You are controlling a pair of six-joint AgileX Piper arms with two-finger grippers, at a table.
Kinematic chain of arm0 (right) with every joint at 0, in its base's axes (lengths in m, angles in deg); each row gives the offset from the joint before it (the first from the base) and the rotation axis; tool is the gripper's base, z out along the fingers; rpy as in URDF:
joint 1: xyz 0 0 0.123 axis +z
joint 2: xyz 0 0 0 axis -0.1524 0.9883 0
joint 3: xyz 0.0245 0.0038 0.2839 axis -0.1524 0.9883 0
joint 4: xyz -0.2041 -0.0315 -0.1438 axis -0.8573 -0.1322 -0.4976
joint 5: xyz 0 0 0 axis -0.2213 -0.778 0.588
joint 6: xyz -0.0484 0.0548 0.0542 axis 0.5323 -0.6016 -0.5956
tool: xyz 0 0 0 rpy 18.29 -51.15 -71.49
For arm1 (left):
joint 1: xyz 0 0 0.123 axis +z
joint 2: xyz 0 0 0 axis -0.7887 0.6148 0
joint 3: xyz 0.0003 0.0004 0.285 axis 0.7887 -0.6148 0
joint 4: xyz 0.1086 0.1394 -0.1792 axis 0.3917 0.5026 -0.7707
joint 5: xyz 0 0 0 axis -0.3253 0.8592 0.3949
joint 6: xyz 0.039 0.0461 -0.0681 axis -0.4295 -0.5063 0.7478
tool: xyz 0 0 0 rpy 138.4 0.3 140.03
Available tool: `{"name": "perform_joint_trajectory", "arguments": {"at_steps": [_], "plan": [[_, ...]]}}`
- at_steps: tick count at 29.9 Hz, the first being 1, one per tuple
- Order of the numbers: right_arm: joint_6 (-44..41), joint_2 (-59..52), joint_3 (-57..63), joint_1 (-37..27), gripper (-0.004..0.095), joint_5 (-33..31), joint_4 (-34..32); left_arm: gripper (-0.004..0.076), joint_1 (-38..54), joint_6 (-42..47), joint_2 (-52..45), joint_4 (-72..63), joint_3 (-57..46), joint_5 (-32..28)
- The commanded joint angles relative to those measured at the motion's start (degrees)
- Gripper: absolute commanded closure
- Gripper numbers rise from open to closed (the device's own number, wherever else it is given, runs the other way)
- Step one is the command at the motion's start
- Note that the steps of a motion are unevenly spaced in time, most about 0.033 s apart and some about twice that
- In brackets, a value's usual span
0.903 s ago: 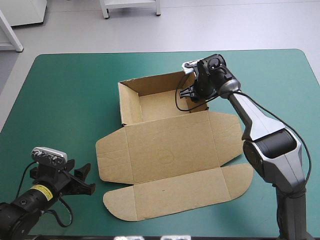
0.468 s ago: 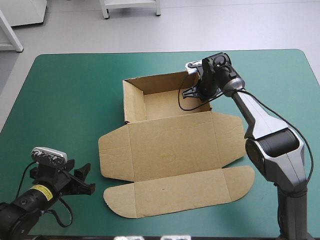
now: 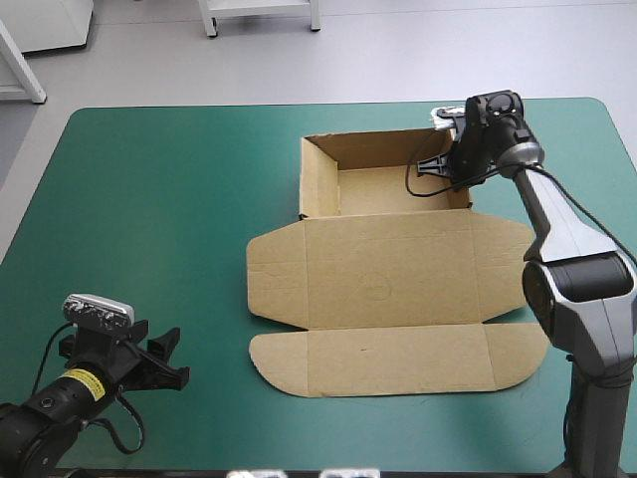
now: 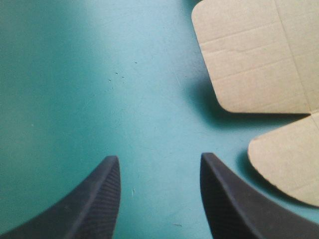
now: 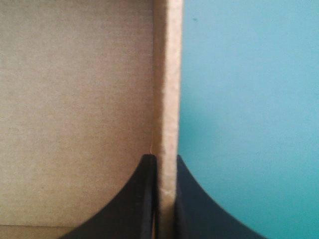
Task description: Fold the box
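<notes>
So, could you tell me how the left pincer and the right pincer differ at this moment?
The left pincer is open and holds nothing; the right pincer is shut on a raised wall of the box. The left hangs over bare teal-green cover, beside the box's flat flaps; the right is at the box's right side, nearer the table's far edge. Both have black fingers.

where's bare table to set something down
Widest free patch: the teal-green cover between the table's left edge and the box, up to the far-left corner. Crowded: the right side, where the right gripper clamps the box's wall, and the near-left corner by the open left gripper.
</notes>
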Motion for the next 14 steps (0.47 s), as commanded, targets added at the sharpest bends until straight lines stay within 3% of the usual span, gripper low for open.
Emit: {"name": "perform_joint_trajectory", "arguments": {"at_steps": [1,14], "plan": [[-0.42,-4.51,-1.40,-3.32,0.0921,-0.55,-2.06,0.0367,-0.37,0.34,0.30,-0.30,1.46,-3.35],[-1.23,-4.98,-1.40,-17.66,0.0921,-0.64,-3.28,0.0367,-0.37,0.34,0.30,-0.30,1.46,-3.35]]}}
